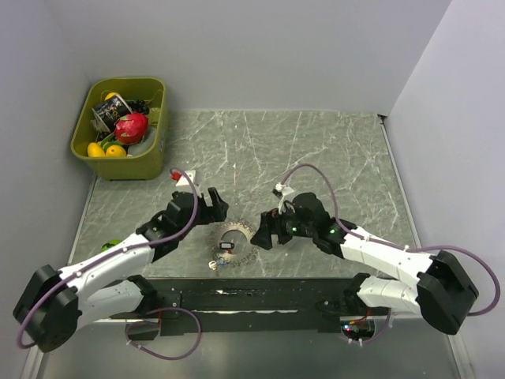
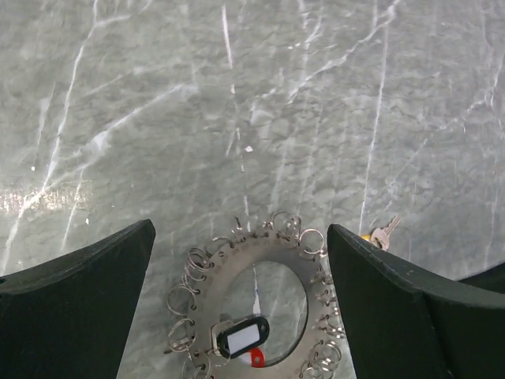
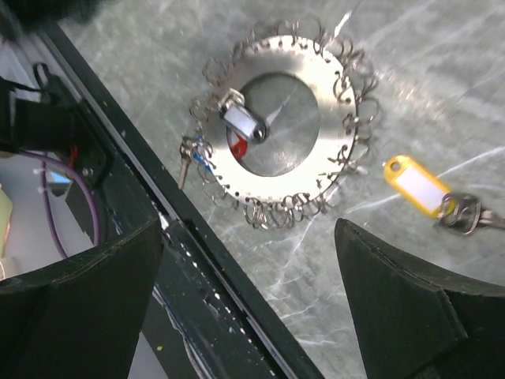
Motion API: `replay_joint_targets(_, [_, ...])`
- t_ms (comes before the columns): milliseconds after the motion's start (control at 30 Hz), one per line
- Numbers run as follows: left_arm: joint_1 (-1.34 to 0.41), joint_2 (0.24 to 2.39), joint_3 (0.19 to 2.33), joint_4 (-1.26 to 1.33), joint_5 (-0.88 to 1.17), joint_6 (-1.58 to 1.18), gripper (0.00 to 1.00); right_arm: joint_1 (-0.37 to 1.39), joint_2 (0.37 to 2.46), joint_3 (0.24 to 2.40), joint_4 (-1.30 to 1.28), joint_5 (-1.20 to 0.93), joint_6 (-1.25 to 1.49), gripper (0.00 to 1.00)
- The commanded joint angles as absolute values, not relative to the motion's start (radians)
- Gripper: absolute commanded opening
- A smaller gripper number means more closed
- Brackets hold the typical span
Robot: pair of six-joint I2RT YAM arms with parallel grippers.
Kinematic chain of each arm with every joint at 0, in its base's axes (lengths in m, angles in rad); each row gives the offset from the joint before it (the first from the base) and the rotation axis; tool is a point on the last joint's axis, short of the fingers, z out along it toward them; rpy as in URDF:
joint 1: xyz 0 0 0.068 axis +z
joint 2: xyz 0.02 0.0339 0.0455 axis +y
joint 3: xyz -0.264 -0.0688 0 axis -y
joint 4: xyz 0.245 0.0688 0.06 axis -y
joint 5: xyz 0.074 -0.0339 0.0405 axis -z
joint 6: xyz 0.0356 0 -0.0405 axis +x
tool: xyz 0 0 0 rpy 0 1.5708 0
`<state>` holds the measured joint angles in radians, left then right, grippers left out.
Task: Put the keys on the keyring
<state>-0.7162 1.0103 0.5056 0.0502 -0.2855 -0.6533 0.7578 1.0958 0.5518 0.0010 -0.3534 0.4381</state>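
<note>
left gripper (image 1: 215,205), right gripper (image 1: 261,229) beside keyring (image 1: 237,228)

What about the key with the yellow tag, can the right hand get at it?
Probably yes. The right hand hangs open over the table, and the key with the yellow tag lies uncovered beside the keyring, with nothing on top of it.

Probably a robotics lab, bare grey enclosure walls (image 1: 237,47), marble-look table (image 1: 316,150), green bin (image 1: 118,167) of toy props

Marble table (image 1: 316,150) carries keyring (image 3: 339,118), yellow-tagged key (image 3: 418,185) and green bin (image 1: 118,168).
</note>
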Motion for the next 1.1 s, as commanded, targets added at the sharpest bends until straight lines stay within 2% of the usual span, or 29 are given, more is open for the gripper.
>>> replay_joint_targets(0, [-0.580,1.066,0.572,0.003,-0.103,-0.704,0.96,0.811,1.143,0.614,-0.018,-0.279,0.460,0.94])
replay_joint_targets(167, [-0.385,1.088,0.528,0.009,0.177,-0.747,0.96,0.854,1.206,0.684,-0.067,-0.219,0.456,0.89])
replay_joint_targets(300, [-0.215,1.095,0.456,0.043,0.319,-0.782,0.96,0.862,1.295,0.762,-0.100,-0.206,0.456,0.87])
replay_joint_targets(467, [-0.163,1.126,0.376,0.142,0.413,-0.819,0.99,0.865,1.403,0.839,-0.080,-0.235,0.448,0.81])
replay_joint_targets(633, [-0.160,1.193,0.371,0.166,0.439,-0.839,0.88,0.867,1.531,0.959,-0.075,-0.296,0.460,0.67])
replay_joint_targets(767, [-0.158,1.291,0.379,0.182,0.472,-0.839,0.80,0.867,1.643,1.035,-0.078,-0.319,0.488,0.59])
replay_joint_targets(900, [-0.160,1.402,0.373,0.265,0.534,-0.868,0.62,0.867,1.712,1.089,-0.069,-0.344,0.518,0.50])
replay_joint_targets(967, [-0.160,1.453,0.371,0.308,0.566,-0.873,0.59,0.867,1.747,1.100,-0.063,-0.348,0.540,0.44])
replay_joint_targets(1067, [-0.166,1.485,0.376,0.315,0.561,-0.865,0.58,0.867,1.795,1.112,-0.044,-0.357,0.572,0.34])
